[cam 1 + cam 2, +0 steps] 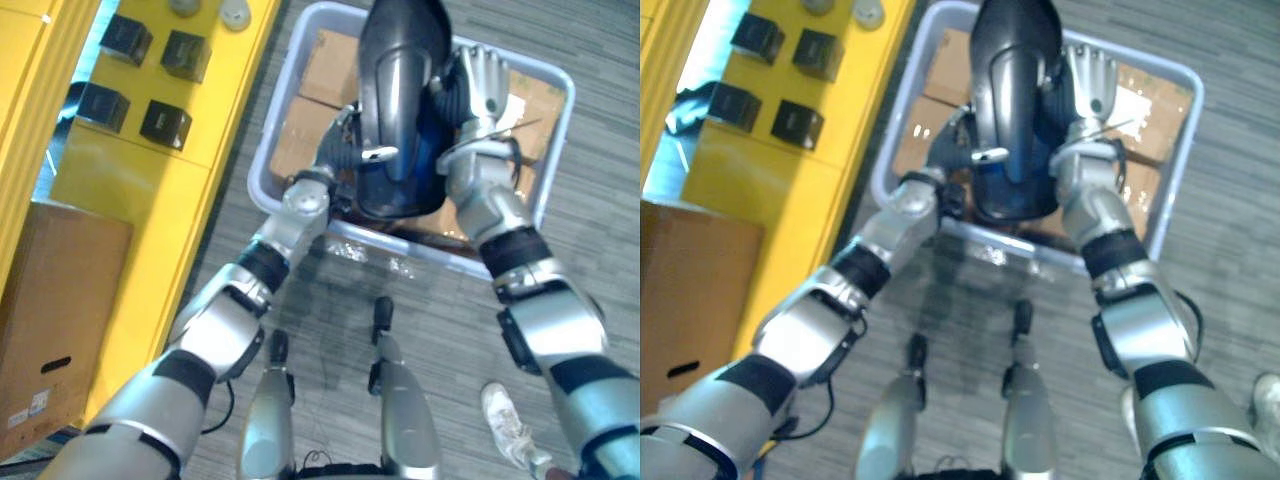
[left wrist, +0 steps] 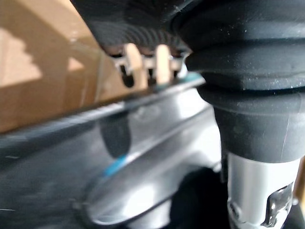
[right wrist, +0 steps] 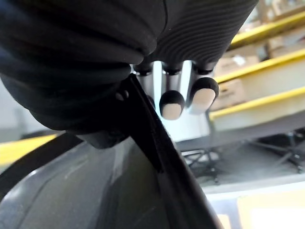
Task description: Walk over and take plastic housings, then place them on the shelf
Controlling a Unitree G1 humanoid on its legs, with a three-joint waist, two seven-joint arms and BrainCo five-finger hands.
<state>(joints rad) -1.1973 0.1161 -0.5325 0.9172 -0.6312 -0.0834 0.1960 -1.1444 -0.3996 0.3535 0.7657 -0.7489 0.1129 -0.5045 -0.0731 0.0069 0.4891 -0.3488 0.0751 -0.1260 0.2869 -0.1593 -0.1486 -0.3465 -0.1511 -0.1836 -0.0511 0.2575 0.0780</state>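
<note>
**Big dark housing held up between my two hands**

A yellow shelf (image 1: 120,190) is on my left. A brown box (image 1: 60,300) sits by it, nearer to me. On the floor (image 1: 450,300) in front of me is a grey bin (image 1: 262,165) with cardboard boxes (image 1: 320,60) inside. I hold the dark plastic housing (image 1: 400,90) up over the bin, squeezed between both hands. My right hand (image 1: 482,85) is on its right side, with my fingers (image 3: 171,102) straight and flat against it. My left hand (image 1: 338,150) is on its left side, tucked behind it, so I cannot tell if it is open or closed. Four small black boxes (image 1: 165,122) sit on the shelf.
</note>
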